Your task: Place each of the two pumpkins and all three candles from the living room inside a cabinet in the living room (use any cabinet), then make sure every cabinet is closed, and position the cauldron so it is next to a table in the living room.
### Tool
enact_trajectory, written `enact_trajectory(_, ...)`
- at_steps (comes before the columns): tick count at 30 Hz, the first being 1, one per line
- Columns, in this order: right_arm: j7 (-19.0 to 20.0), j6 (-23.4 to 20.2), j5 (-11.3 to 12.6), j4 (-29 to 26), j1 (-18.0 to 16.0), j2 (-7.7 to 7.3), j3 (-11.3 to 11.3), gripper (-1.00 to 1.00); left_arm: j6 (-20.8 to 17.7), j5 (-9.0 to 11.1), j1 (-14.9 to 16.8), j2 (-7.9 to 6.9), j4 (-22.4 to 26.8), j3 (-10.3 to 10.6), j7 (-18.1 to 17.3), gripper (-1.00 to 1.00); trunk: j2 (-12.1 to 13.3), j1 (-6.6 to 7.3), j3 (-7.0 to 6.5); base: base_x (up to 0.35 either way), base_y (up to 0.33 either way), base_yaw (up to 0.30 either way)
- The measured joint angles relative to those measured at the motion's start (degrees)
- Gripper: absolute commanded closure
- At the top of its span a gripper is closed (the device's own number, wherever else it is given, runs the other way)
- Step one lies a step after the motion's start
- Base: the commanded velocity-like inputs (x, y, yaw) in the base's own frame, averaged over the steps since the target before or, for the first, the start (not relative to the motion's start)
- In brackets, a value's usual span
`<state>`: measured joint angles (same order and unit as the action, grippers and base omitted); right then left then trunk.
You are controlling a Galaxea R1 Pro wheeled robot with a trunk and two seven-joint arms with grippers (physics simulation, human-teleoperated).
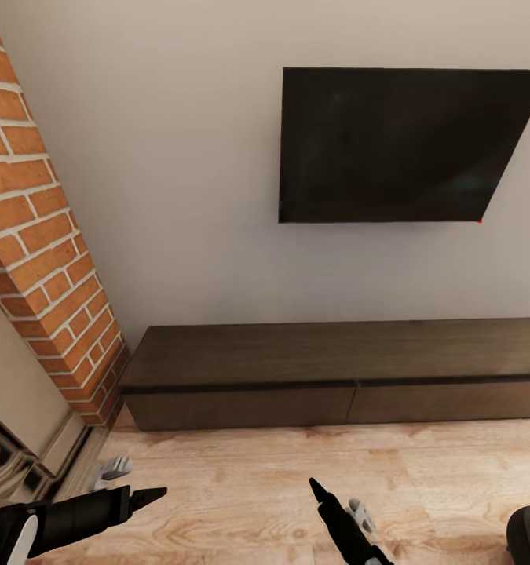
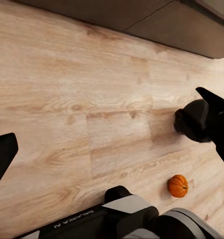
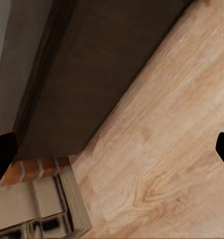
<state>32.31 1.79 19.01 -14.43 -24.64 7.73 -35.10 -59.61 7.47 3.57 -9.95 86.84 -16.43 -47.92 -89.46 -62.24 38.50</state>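
Low in the head view: long dark-brown wooden cabinet (image 1: 335, 377) against a pale wall, handleless fronts shut, flat black screen (image 1: 406, 145) mounted above at upper right. Red brick column (image 1: 37, 235) down the left edge, pale fireplace surround below it. Light wood-grain plank floor (image 1: 241, 486) across the bottom. Left gripper (image 1: 143, 496) at lower left and right gripper (image 1: 321, 493) at lower centre, each seen as one black pointed fingertip. Rounded black edge of the cauldron (image 1: 529, 534) at the lower right corner.

In the left wrist view: one small ribbed orange pumpkin (image 2: 177, 185) on the floor at lower right, just beside the robot's grey-and-black body bearing the word "GALAXEA". Dark fingertips at far left and right edges, spread wide, nothing between.

In the right wrist view: cabinet end, brick and floor between two widely parted black fingertips, empty.
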Motion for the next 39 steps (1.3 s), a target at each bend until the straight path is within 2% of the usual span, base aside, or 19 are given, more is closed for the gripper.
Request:
enact_trajectory(3,2.8,1.6,2.4,-0.1,-1.4,1.64,0.0,-1.00,0.0,0.1,0.0,-0.05,0.0,0.4,0.0,-1.00,-1.2,-0.66,0.54,0.000,0.000,0.000)
enact_trajectory(5,3.2,3.9,2.9,-0.1,-2.1,2.25,0.0,-1.00,0.0,0.1,0.0,-0.09,0.0,0.5,0.0,-1.00,-2.0,-1.10,0.90,0.000,0.000,0.000)
enact_trajectory(7,3.2,7.2,4.1,0.0,-2.6,2.26,-0.4,-1.00,0.0,0.2,0.0,-0.19,0.0,0.5,-0.1,-1.00,-2.8,-1.54,1.26,0.000,0.000,0.000)
enact_trajectory(9,3.3,8.2,7.0,0.0,-2.7,2.26,-1.6,-1.00,0.0,0.1,0.0,-0.21,0.0,0.6,-0.1,-1.00,-3.6,-1.98,1.62,0.000,0.000,0.000)
enact_trajectory(12,3.5,8.8,13.4,-0.1,-3.0,2.26,-3.0,-1.00,0.0,0.1,0.0,-0.23,0.0,0.6,-0.1,-1.00,-4.8,-2.64,2.16,0.000,0.000,0.000)
enact_trajectory(15,3.7,9.1,15.9,-0.1,-4.0,2.26,-3.4,-1.00,0.0,0.4,0.0,-0.19,0.0,0.8,-0.4,-1.00,-6.0,-3.30,2.69,0.000,0.000,0.000)
enact_trajectory(19,3.4,10.8,16.4,-0.1,-5.8,2.26,-3.4,-1.00,0.0,0.7,0.0,-0.23,0.0,3.0,-4.1,-1.00,-7.6,-4.17,3.41,0.000,0.000,0.000)
enact_trajectory(20,3.3,12.4,16.4,-0.1,-6.2,2.26,-3.4,-1.00,-0.1,0.8,0.0,-0.20,0.0,3.9,-5.1,-1.00,-8.0,-4.39,3.59,0.000,0.000,0.000)
enact_trajectory(23,3.3,14.3,16.5,-0.1,-6.8,2.26,-3.4,-1.00,-0.1,0.7,0.0,-0.16,-0.1,5.2,-5.9,-1.00,-9.2,-5.05,4.13,0.000,0.000,0.000)
enact_trajectory(34,4.6,14.6,16.8,0.0,-7.4,2.26,-3.4,-1.00,0.0,0.4,0.0,0.26,-0.7,5.9,-6.2,-1.00,-13.6,-7.47,6.11,0.000,0.000,0.000)
enact_trajectory(36,5.0,12.5,16.8,0.0,-7.4,2.26,-3.4,-1.00,0.0,0.3,0.0,0.28,-0.7,5.9,-6.1,-1.00,-14.4,-7.91,6.47,0.000,0.000,0.000)
enact_trajectory(39,7.7,5.8,17.2,-0.1,-7.4,2.26,-3.6,-1.00,0.0,-0.8,0.0,0.30,-0.9,5.9,-5.8,-1.00,-15.6,-8.57,7.01,0.000,0.000,0.000)
